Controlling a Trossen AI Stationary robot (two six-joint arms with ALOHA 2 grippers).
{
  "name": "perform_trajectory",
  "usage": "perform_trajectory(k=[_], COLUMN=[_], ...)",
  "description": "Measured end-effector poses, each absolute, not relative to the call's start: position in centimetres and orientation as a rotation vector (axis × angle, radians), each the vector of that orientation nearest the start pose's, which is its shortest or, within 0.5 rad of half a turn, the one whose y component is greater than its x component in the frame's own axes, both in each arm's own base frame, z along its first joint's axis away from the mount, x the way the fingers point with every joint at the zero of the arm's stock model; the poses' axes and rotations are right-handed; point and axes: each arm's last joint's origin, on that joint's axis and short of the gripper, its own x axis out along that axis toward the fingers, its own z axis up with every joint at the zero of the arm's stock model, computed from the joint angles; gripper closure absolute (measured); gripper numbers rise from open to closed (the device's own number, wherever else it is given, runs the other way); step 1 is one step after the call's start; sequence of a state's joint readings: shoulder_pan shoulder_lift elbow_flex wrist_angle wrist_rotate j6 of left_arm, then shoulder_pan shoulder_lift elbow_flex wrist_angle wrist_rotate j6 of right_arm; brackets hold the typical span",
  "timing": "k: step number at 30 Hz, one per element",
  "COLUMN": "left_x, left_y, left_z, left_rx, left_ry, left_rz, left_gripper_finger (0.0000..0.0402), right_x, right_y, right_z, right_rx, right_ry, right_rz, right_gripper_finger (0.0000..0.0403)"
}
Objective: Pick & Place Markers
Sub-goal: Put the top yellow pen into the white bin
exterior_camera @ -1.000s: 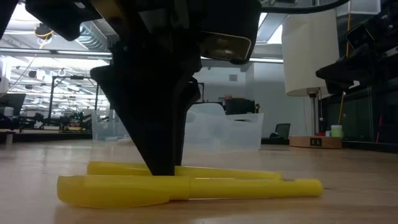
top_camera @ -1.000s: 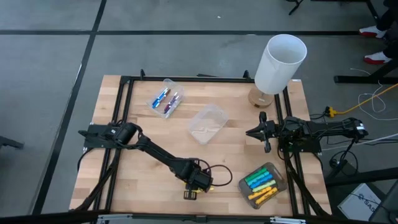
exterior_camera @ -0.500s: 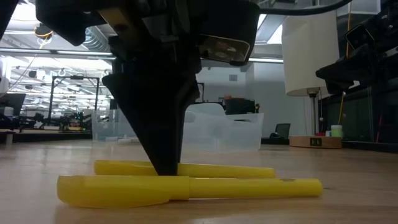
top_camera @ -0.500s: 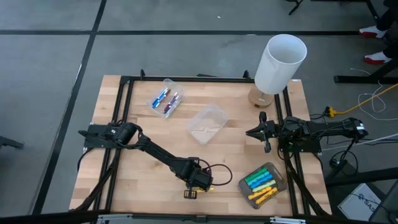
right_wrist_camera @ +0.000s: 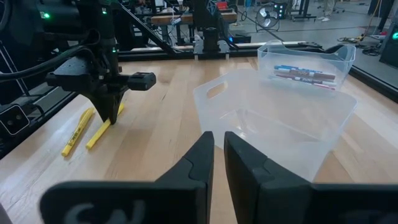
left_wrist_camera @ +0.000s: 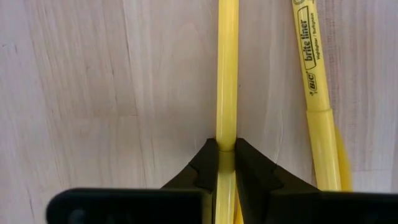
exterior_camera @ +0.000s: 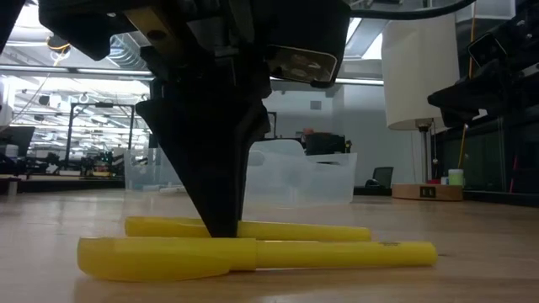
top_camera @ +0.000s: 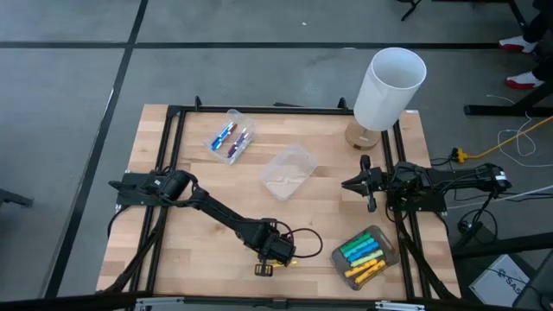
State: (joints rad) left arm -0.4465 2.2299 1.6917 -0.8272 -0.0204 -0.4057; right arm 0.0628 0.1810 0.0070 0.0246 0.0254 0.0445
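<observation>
While the pale wooden table (top_camera: 173, 250) carries a clear empty plastic tub (top_camera: 288, 171) at its centre, the right gripper (right_wrist_camera: 217, 155) waits at the right edge, fingers nearly together on nothing. Near the front edge, the left gripper (left_wrist_camera: 226, 163) pinches a slim yellow marker (left_wrist_camera: 227, 74) lying flat on the wood, just beside a second yellow highlighter (left_wrist_camera: 316, 87).

A grey floor (top_camera: 259, 60) crossed by dark seams surrounds the wooden table (top_camera: 155, 250) in the high view, with yellow and white cables (top_camera: 510, 142) at the right edge. At the table's upper right stands a white lamp (top_camera: 389, 86) on a round wooden base. The low view shows a workshop hall with ceiling light strips (exterior_camera: 76, 59) at upper left.
</observation>
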Motion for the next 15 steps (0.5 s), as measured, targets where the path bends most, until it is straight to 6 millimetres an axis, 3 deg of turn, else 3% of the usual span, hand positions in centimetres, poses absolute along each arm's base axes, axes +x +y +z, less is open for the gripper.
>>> perform_trajectory(k=[15], left_x=[40.24], left_y=[-18.39], left_z=[14.71], left_rx=[-0.04], left_ry=[1.386], left_rz=[-0.096], left_gripper_finger=[0.0374], right_x=[10.74], right_y=[0.6], right_z=[15.33], right_rx=[0.038], right_ry=[0.15], right_rz=[0.034], right_gripper_finger=[0.0363])
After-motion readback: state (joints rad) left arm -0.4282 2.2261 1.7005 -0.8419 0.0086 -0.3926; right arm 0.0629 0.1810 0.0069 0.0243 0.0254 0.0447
